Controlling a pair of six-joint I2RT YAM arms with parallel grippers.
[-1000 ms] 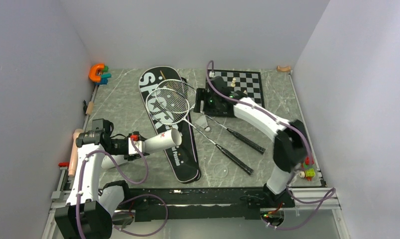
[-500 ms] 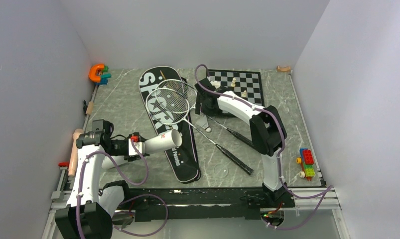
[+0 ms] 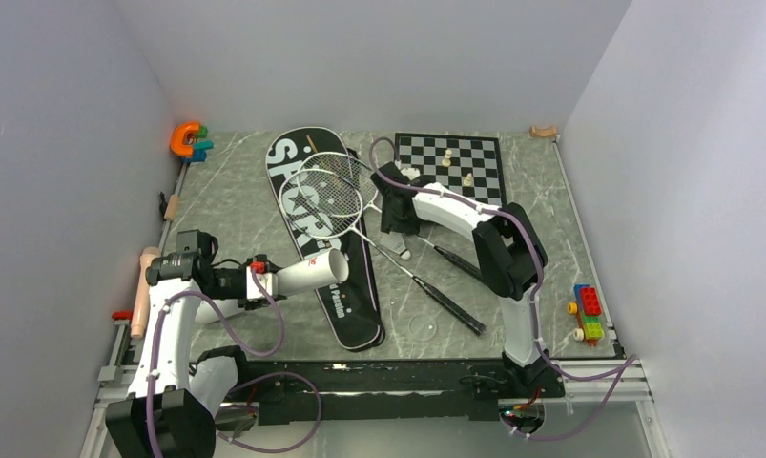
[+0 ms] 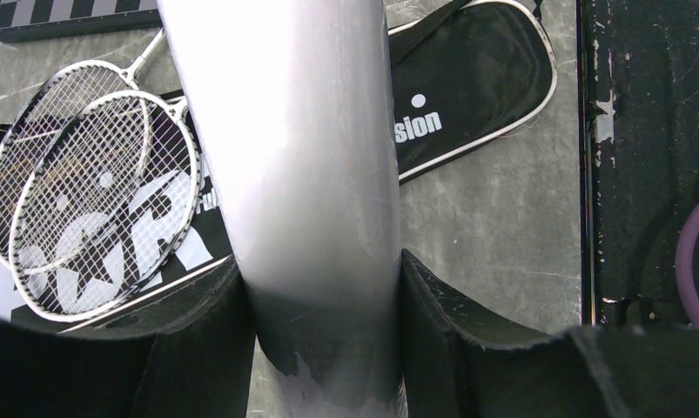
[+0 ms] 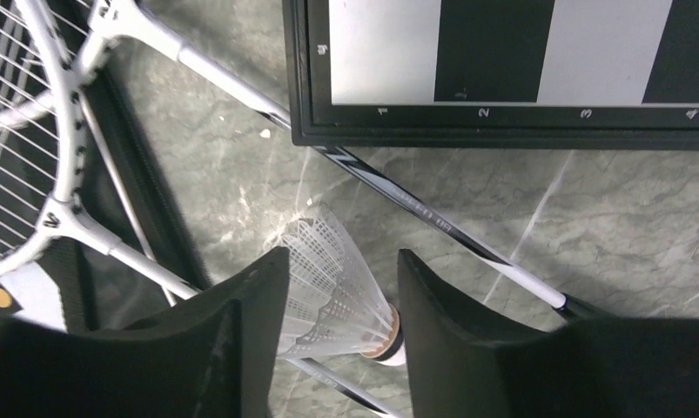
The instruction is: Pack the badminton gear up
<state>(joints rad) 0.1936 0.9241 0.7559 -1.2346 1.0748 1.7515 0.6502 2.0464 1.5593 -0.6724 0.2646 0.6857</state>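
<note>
Two hazards looming, judging from here. Straddling the shuttlecock with the right gripper, jaws standing apart on either side and not visibly pinching. Risking, on closing, a crushed feather skirt, or snagging the thin racket shaft lying just beside it toward 1 o'clock and dragging a racket along. Clamping the tube tight in the left gripper, holding it tilted, mouth raised, over the racket bag. Risking a missed mouth at hand-over, given the two arms being well apart.

Getting the overall layout from the overhead view alone: shuttlecock lying at 7 o'clock of the chessboard, tube mouth pointing toward 3 o'clock. Getting the jaw gap from the wrist views alone, with the overhead view showing both sets of fingers only small.
</note>
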